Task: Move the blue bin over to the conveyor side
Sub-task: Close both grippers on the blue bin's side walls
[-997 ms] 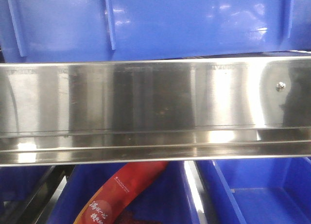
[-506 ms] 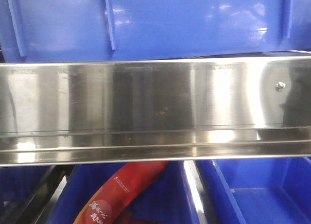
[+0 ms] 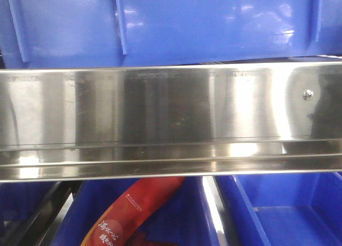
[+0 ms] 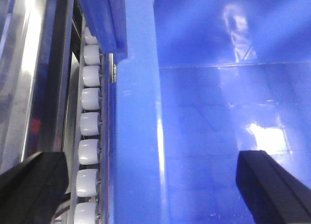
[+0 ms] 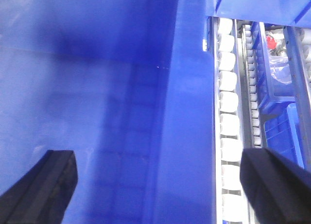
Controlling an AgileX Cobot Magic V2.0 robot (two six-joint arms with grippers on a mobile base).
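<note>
Nearest the front camera, below the rail, sit smaller blue bins [image 3: 288, 214]. One of them holds a red packet [image 3: 133, 208] printed with white characters, which slants down toward the lower edge of the view. Above them a polished steel rail [image 3: 171, 118] runs the full width, with a single screw [image 3: 307, 94] near its right end. Behind and above the rail stands the blue bin [image 3: 214, 22], its glossy wall with thin raised ribs filling the top of the view. The rail hides what the bin rests on.

The left gripper [image 4: 150, 182] is spread wide and straddles the bin's left wall. One black finger [image 4: 34, 185] hangs outside, by a line of white rollers [image 4: 90, 122] that runs just beside the wall. The other finger hangs inside the bin, above its floor. I cannot tell whether either finger touches the plastic.

The right gripper [image 5: 160, 185] is spread wide too, across the right wall, with one finger inside and one outside on the side of a second roller track [image 5: 227, 102]. Beyond that track, farther right, lie narrow blue trays [image 5: 277, 88], one of which holds a clear bag [image 5: 279, 63].
</note>
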